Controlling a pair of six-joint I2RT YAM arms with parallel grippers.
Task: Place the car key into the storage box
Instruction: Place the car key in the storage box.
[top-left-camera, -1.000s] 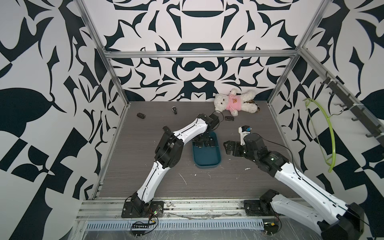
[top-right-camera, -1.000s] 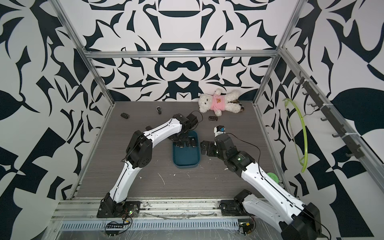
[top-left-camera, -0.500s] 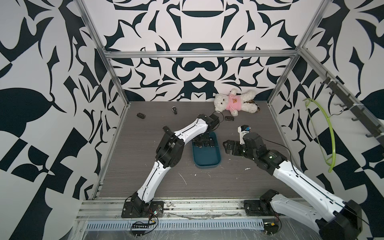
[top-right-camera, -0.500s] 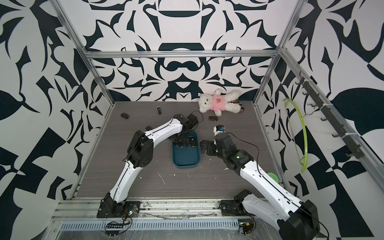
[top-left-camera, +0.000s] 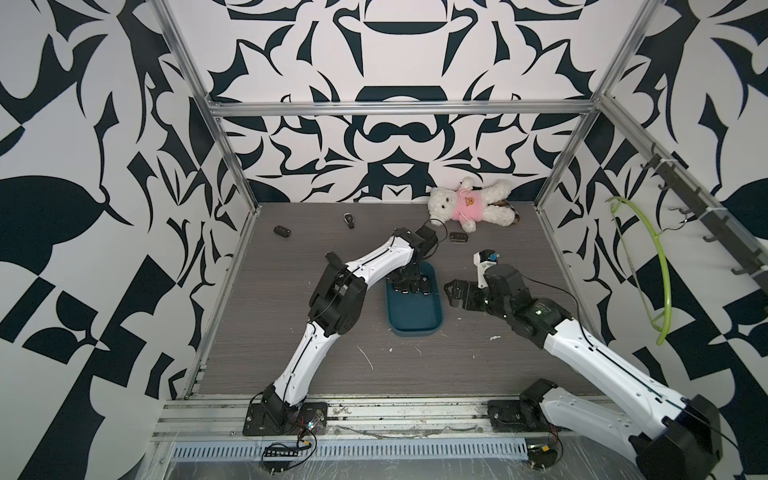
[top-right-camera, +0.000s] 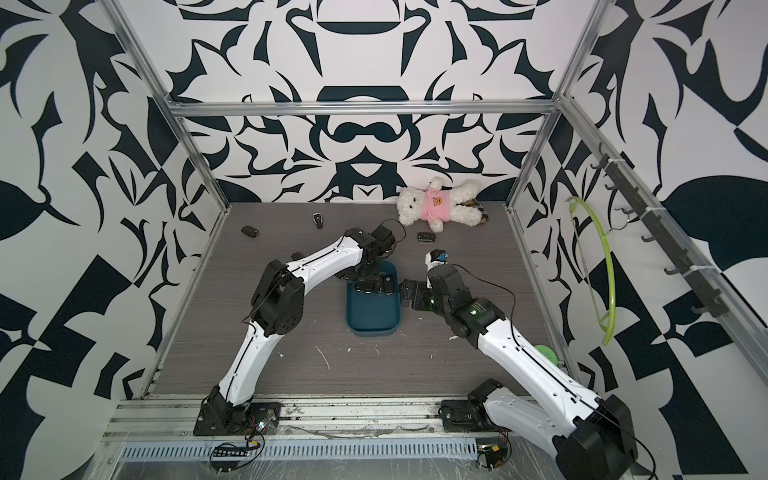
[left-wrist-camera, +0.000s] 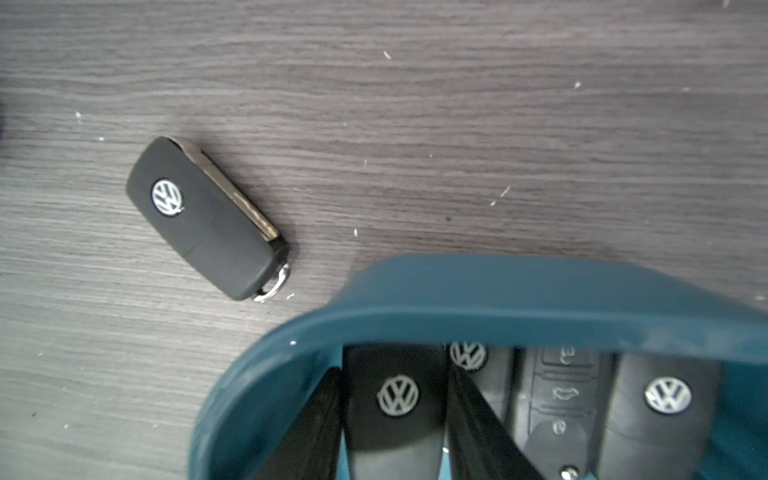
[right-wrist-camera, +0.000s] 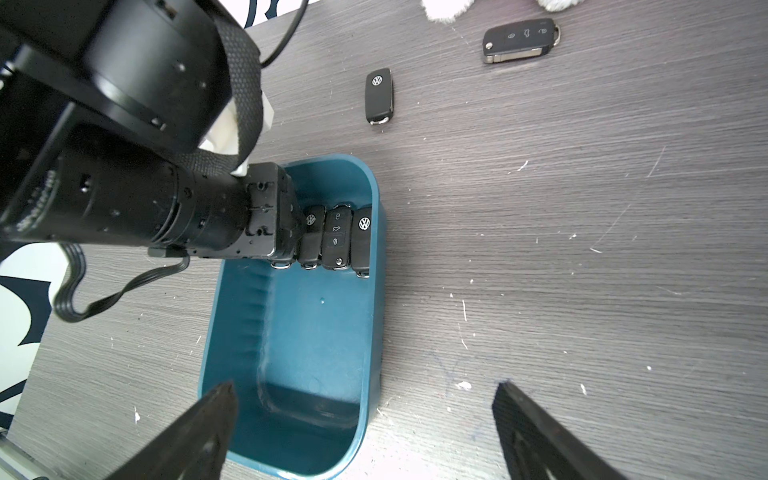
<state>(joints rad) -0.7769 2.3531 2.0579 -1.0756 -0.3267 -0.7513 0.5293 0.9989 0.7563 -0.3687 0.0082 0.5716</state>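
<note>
**Where your four cameras look**

Your two top views sit high above the near edge of the table (top-left-camera: 291, 257) and look down and back at all of it. Both top views show almost the same thing. Your left wrist camera is very close. It looks past the left gripper (left-wrist-camera: 395, 374) and the car key (left-wrist-camera: 395, 432) in it, at the far end of the storage box (left-wrist-camera: 498, 291) and a loose key (left-wrist-camera: 208, 224) just outside. Your right wrist camera sits further back — it sees the storage box, other loose keys and the left gripper too.
</note>
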